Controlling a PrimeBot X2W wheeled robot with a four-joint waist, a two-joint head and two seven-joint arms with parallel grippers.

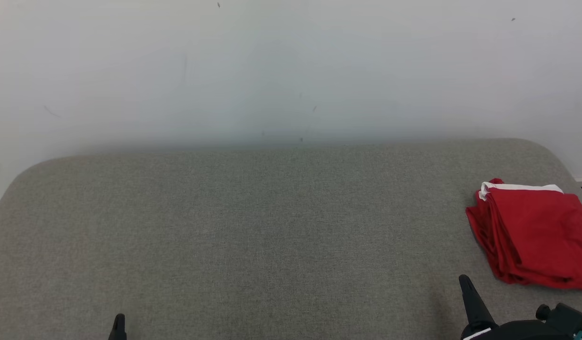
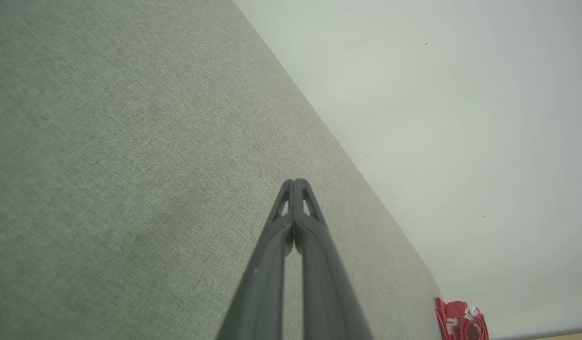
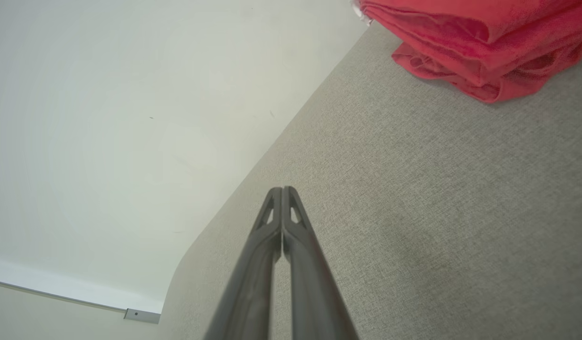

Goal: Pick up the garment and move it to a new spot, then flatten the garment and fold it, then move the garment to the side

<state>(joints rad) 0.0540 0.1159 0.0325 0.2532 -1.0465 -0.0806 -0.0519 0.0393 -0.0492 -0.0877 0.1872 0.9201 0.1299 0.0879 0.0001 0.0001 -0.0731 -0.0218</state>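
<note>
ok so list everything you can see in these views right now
garment: one, red with a white band along its far edge, folded, lying at the right end of the padded surface
padded surface: one, grey woven fabric with rounded far corners, stretching across the head view in front of the robot
wall: one, white, behind the padded surface
skirting strip: one, white, along the foot of the wall in the right wrist view
left gripper: one, dark, shut and holding nothing, above bare grey fabric at the lower left
right gripper: one, dark, shut and holding nothing, at the lower right, near the garment but apart from it
</note>
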